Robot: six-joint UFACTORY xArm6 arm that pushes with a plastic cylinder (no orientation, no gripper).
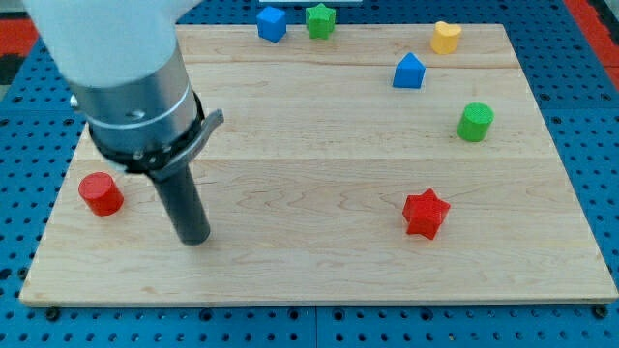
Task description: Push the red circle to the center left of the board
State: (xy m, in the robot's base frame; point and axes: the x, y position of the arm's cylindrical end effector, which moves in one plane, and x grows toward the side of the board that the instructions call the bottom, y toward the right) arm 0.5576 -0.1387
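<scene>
A pale wooden board (319, 145) is lying on a blue perforated bench (19, 106), filling most of the view. The arm is carrying no gripper; it is ending in a dark rod, so there are no jaws to report as wide, narrow or holding anything. My tip (194, 239) is resting on the board toward the view's lower left.

The red circle (101, 193) is sitting close to the board's left edge, slightly below mid-height. It is lying to the view's left of my tip and a little above it — near, but apart, with bare wood showing between them.

Judgement: the circle is already standing roughly at centre left, perhaps marginally low. Since my tip is standing on its right and lower side, any further push from here would be driving it leftward and upward — toward the edge, so only a light nudge appears warranted.

Other blocks are standing well clear: a red star (425, 213), a green cylinder (475, 122), a blue block (409, 72), a yellow block (445, 37), a green star (320, 19) and a blue cube (272, 23).
</scene>
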